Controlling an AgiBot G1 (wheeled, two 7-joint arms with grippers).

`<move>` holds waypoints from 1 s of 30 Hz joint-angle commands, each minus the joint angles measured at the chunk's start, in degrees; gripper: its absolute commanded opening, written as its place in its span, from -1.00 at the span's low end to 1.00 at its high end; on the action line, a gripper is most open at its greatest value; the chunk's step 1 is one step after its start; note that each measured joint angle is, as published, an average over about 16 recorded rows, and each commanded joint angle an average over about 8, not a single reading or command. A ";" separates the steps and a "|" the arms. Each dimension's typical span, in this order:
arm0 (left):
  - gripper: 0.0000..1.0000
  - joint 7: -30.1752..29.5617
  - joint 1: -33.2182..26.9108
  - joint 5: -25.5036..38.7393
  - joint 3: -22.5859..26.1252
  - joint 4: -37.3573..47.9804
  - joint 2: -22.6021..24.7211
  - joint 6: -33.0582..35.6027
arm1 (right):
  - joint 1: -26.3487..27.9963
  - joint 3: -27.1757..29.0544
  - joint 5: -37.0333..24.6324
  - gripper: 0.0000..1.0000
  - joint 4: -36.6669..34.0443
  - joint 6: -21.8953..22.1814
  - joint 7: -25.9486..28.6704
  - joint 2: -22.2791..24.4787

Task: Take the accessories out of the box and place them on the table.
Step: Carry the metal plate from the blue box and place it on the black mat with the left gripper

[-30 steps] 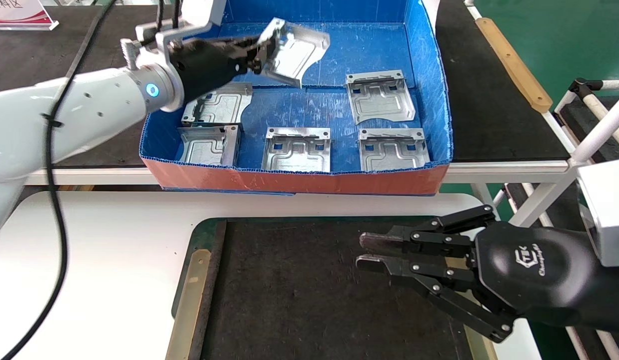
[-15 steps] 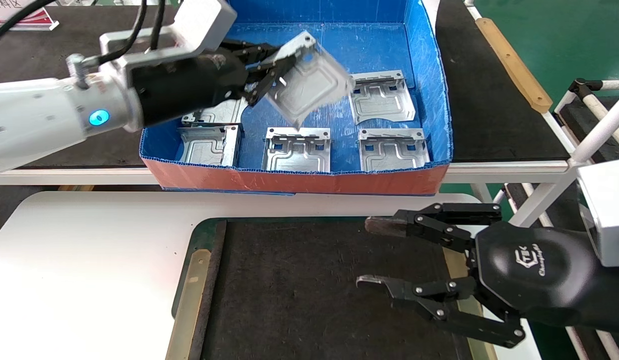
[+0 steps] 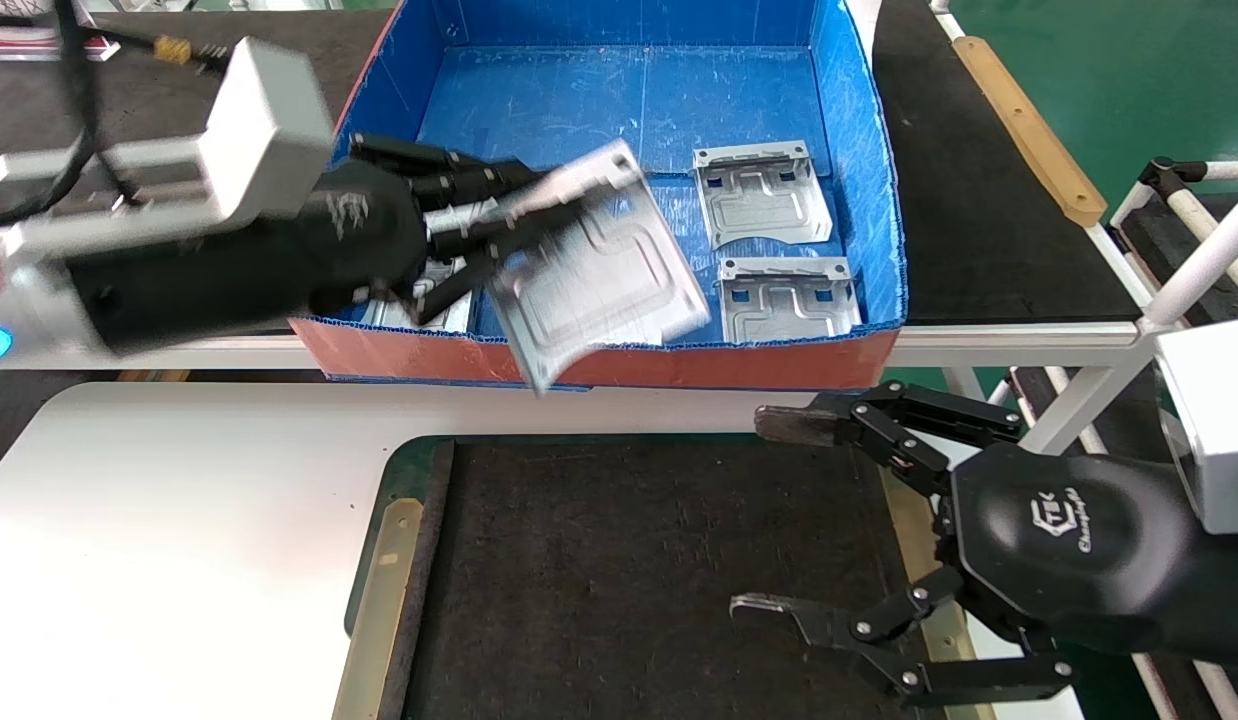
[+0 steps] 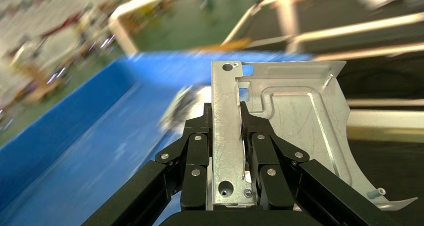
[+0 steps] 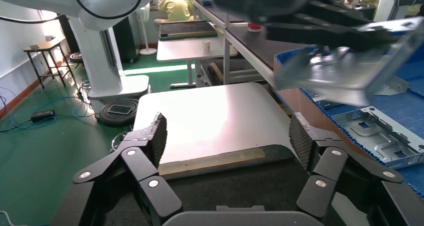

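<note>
My left gripper [image 3: 509,235] is shut on the edge flange of one silver plate [image 3: 604,275] and holds it tilted in the air over the front wall of the box [image 3: 699,365]. The left wrist view shows the jaws [image 4: 226,115] clamped on the flange, with the plate [image 4: 295,131] spreading beyond. Two more plates [image 3: 761,190] [image 3: 787,293] lie flat at the box's right side. The others are hidden behind my left arm. My right gripper [image 3: 769,515] is wide open and empty above the right part of the dark mat [image 3: 629,570] on the white table [image 3: 179,520].
The box stands on a dark bench [image 3: 979,230] behind the table. A white tube frame [image 3: 1199,240] stands at the right. A brass strip [image 3: 379,600] lines the mat's left edge. A wooden strip [image 3: 1029,130] lies on the bench at the far right.
My left arm has carried the plate from the back of the box to over its front wall. My right gripper has opened wide.
</note>
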 commanded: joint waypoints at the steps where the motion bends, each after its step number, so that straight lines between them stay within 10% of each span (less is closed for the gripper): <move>1: -1.00 3.91 1.04 -4.37 -1.51 1.65 -0.12 4.19 | 0.00 0.00 0.00 1.00 0.00 0.00 0.00 0.00; 14: -1.00 20.97 2.85 -2.69 1.20 8.94 2.68 17.28 | 0.00 0.00 0.00 1.00 0.00 0.00 0.00 0.00; 30: -1.00 26.56 15.77 6.79 5.31 5.91 13.78 -1.92 | 0.00 -0.01 0.00 1.00 0.00 0.00 0.00 0.00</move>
